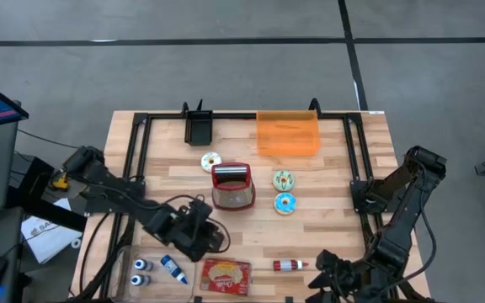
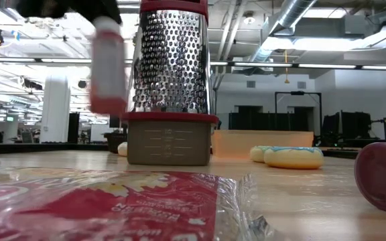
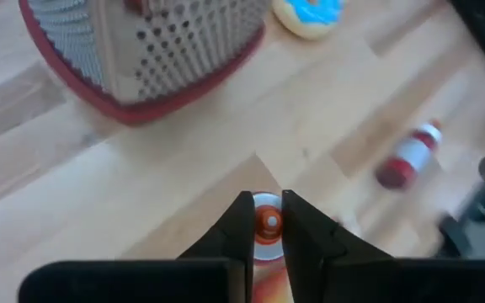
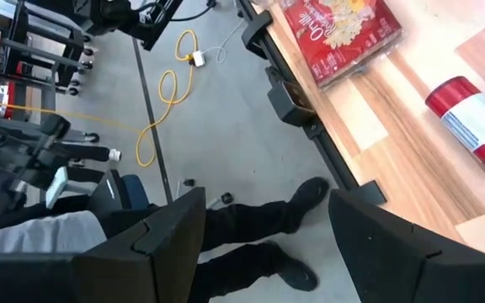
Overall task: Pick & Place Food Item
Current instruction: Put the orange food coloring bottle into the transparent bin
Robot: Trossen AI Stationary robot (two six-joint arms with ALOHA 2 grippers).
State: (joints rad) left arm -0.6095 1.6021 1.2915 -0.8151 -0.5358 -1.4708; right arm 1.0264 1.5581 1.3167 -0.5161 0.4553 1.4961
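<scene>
Left gripper (image 3: 268,204): fingers (image 3: 237,229) pinched hard on the cap end of a small red bottle (image 3: 268,225), with hardly a gap between them. Seen end-on from the wrist, so only the round top with its orange-red centre and pale ring on show. In the low view, hanging upright from above (image 2: 108,67), pale near the top, red below, clear of the table (image 1: 335,231) and just beside the grater (image 2: 171,80).

Probably light, rigid plastic, smooth and round. Likely to swivel or slip in a two-point pinch. Best taken across the neck or cap, where the narrower waist gives the pads a shoulder to lock under. Little danger of breaking, more of swinging and dropping. Worth keeping upright and setting down gently rather than letting fall.

Out from the grip: grater near the table's middle, a blue-iced donut (image 1: 285,203) beside it, and a second red bottle (image 1: 290,265) lying flat towards the near edge. Also along the near edge, a red packet (image 1: 226,276). At the far edge, an orange container (image 1: 288,133), possibly the drop-off, though not certain from here.

Right gripper (image 4: 268,210): fingers spread wide, holding nothing, waiting at the near edge, right of the middle, above the floor and a person's legs.
</scene>
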